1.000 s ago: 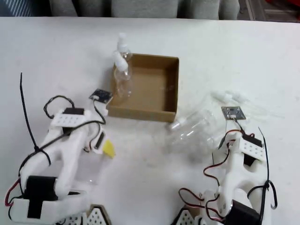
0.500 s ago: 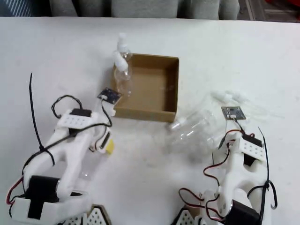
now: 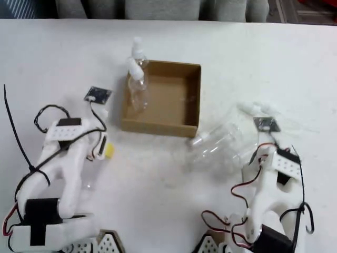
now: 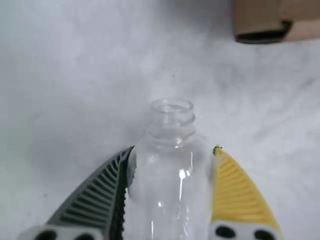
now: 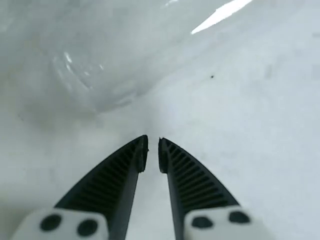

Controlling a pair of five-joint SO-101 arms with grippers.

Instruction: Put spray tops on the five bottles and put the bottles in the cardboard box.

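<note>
From the high view, the cardboard box sits mid-table with two topped bottles upright at its far left corner. Whether both stand inside it is hard to tell, and the clear bottles lying beside the box nearly vanish against the white table, with grey seats along its far edge. In the left wrist view, the left gripper clamps an uncapped bottle whose lower body is cut off, with a corner of the box just beyond. In the right wrist view, the right gripper is narrowed to a slit with nothing in it, and a blurred bottle lies ahead.
</note>
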